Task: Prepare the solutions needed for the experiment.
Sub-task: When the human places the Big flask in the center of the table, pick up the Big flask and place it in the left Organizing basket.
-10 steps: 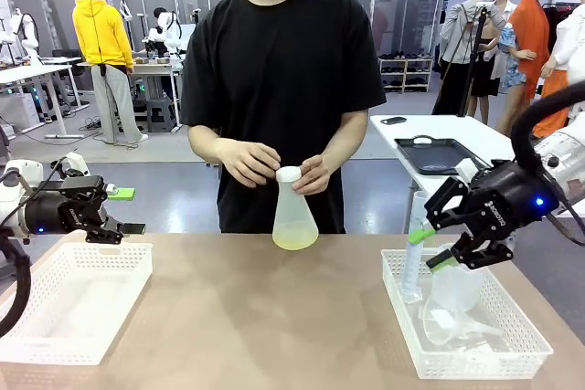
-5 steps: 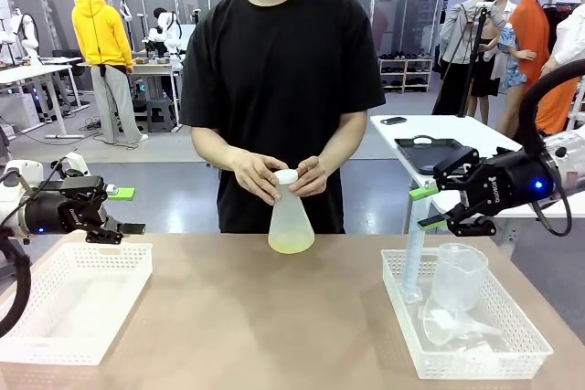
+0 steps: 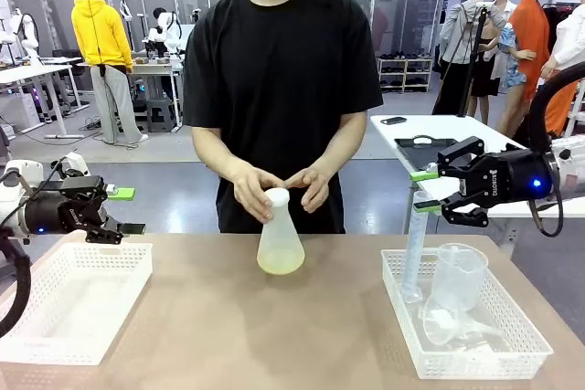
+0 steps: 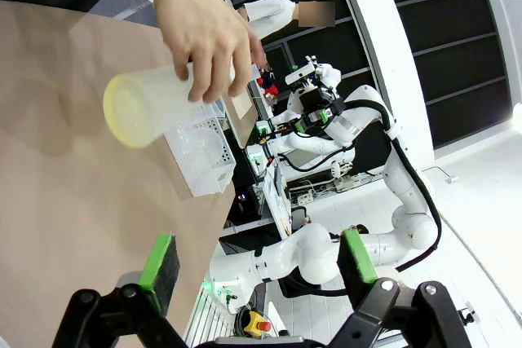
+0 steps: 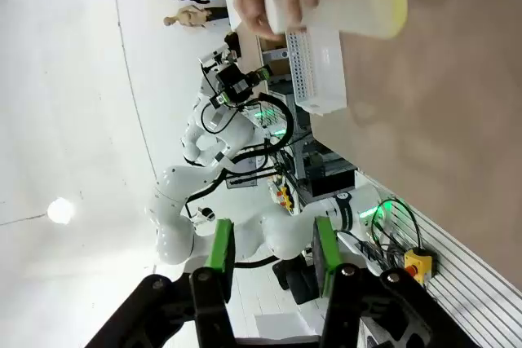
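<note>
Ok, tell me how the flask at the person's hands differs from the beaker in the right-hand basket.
The flask is conical, narrow-necked and white-capped; the beaker is wide-mouthed and open. The flask holds a shallow pale yellow-green solution; the beaker shows no liquid. The flask is gripped by the person's hand at mid-table; the beaker sits in the white basket on the robot's right. Both are translucent.

the two arms [image 3: 18,175] are white, with smooth round shells. the left gripper [image 3: 126,211] is black with green pads [image 4: 160,260] and small white lettering; a black cable [image 3: 16,280] loops at its 7 o'clock. the right gripper [image 3: 423,191] looks the same, with a blue light [image 3: 537,184] at its 3 o'clock and a thick black hose [image 3: 537,111] at 1 o'clock. the person [image 3: 281,89] wears a black short-sleeved t-shirt.
</note>
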Robot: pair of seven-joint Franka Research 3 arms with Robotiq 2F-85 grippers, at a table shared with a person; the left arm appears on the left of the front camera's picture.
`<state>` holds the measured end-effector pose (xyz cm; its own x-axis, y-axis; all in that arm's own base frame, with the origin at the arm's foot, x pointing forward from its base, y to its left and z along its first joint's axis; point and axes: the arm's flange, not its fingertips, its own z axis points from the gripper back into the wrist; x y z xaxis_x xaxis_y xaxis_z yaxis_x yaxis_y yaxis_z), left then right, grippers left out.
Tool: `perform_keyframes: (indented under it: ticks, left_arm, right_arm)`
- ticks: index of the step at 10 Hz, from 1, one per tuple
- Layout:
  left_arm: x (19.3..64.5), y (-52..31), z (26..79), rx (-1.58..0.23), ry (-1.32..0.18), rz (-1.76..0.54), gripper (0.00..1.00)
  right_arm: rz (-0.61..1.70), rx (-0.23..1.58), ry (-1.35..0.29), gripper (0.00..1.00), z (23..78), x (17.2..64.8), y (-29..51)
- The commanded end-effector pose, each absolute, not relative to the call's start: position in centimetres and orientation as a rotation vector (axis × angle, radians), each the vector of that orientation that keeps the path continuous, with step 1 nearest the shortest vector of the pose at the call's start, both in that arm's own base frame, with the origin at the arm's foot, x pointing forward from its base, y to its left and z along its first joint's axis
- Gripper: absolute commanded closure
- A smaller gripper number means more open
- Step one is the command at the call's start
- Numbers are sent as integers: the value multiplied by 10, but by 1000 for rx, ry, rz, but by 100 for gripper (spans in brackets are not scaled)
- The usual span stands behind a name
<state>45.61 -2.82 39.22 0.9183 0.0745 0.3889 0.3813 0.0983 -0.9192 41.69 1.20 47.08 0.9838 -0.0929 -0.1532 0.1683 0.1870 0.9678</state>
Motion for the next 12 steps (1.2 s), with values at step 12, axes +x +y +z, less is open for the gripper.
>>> perform_keyframes:
  ticks: [12]
  left_arm:
    - [456, -28, 393, -1464, -397, -248, 0]
  right_arm:
    - [-202, 1367, 66, 50, 462, 416, 14]
